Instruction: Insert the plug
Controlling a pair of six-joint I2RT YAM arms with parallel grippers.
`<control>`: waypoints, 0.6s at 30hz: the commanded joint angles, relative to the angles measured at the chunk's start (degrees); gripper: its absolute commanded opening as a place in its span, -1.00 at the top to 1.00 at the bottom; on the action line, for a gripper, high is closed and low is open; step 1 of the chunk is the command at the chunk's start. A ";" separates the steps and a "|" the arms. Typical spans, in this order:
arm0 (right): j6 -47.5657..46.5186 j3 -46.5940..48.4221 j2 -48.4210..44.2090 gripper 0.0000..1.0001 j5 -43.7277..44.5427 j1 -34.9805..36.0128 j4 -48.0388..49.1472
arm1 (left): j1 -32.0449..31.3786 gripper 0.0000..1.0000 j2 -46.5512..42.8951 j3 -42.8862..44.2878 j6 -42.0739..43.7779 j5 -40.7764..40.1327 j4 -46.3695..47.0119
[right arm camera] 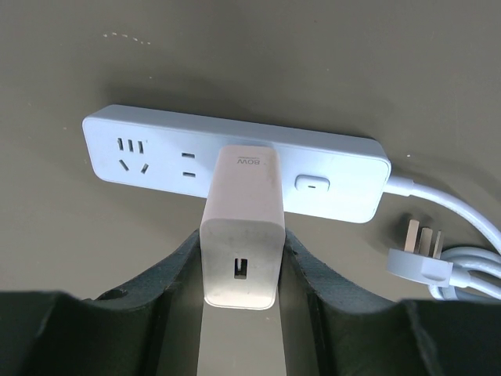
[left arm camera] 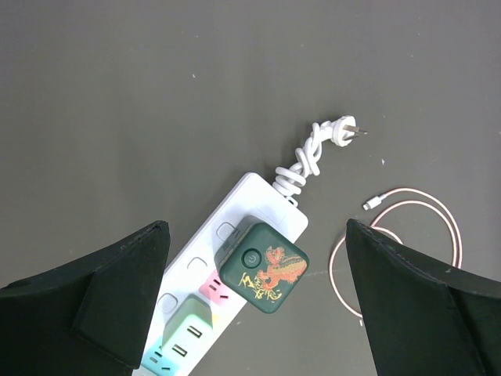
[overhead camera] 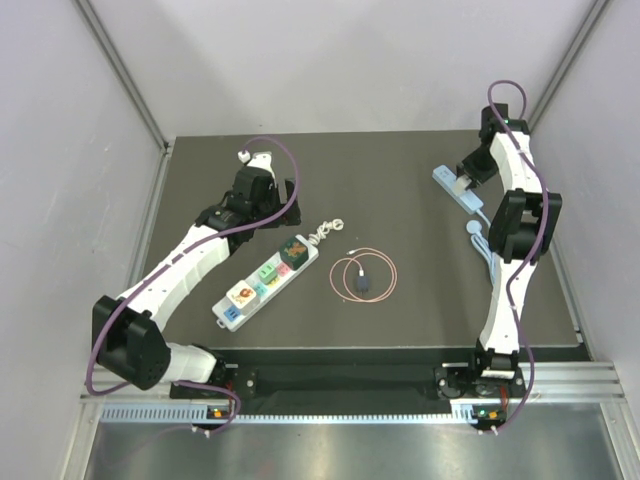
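Note:
My right gripper is shut on a white 80W charger block, its fingers pressed against both sides. The charger stands over the middle socket of a pale blue power strip; whether its pins are fully seated is hidden. That strip lies at the far right of the table under my right gripper. My left gripper is open above a white multi-colour power strip that carries a dark green dragon charger and a pale green plug.
The white strip lies diagonally left of centre, its knotted cord and plug beside it. A coiled pink cable with a small dark adapter lies in the middle. The blue strip's white cord and plug trail toward me.

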 commanded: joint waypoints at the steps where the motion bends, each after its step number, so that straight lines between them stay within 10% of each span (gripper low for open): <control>1: -2.06 -1.12 8.21 1.00 -1.06 -0.13 6.95 | -0.06 -0.96 -1.69 0.38 1.14 -1.81 -0.15; 18: -5.40 -0.95 14.19 1.00 1.49 2.34 6.78 | 0.03 -0.95 -0.81 0.73 1.14 -1.46 -0.50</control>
